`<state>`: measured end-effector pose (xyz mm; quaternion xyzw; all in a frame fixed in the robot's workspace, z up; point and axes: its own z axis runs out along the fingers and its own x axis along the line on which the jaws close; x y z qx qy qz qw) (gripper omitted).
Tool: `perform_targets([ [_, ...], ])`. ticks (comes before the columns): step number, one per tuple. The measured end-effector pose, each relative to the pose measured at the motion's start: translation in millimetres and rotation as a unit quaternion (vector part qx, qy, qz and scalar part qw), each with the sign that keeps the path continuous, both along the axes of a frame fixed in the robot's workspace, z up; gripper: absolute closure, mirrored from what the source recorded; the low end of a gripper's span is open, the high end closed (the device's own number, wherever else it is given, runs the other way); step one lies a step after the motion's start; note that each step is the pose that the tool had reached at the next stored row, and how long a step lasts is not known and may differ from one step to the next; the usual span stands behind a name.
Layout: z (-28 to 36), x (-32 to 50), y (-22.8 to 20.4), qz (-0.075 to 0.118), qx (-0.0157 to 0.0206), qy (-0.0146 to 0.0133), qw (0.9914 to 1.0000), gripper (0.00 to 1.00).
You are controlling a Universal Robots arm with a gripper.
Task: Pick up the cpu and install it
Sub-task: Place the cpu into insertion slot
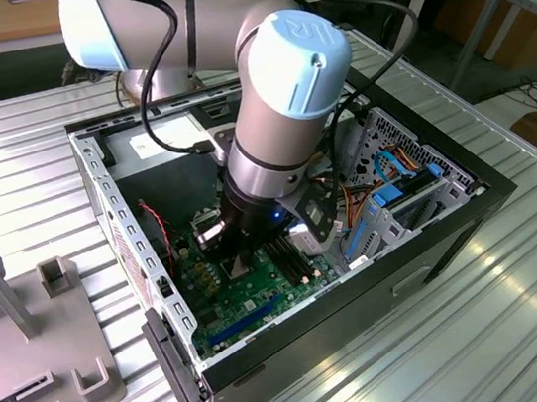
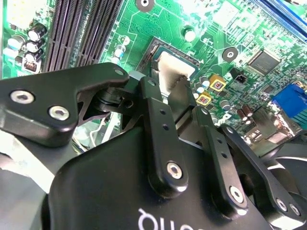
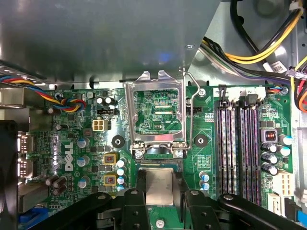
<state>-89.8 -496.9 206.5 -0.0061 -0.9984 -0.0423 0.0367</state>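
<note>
Ribbed metal table [image 1: 526,325], open computer case [image 1: 452,225] on it, grey fixture [image 1: 27,335] at its eight o'clock; gripper [image 3: 164,197] clamped on cpu [image 3: 159,184] at socket [image 3: 162,164]; we fear tilted seating bending pins.

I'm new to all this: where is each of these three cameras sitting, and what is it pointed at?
Exterior view: off the arm, above and beside the open computer case, looking down into it; the arm reaches inside.
First wrist view: on the wrist, facing the green motherboard squarely; the gripper straddles the cpu.
Second wrist view: on the wrist, looking slantwise along the gripper at the cpu.
Both wrist views share the gripper, cpu and motherboard.
</note>
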Motion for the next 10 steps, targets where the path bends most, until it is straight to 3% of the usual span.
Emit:
perform_targets([
  [10, 4.2, 1.8, -0.1, 0.000, -0.0002, 0.0005, 1.00000, 0.64],
])
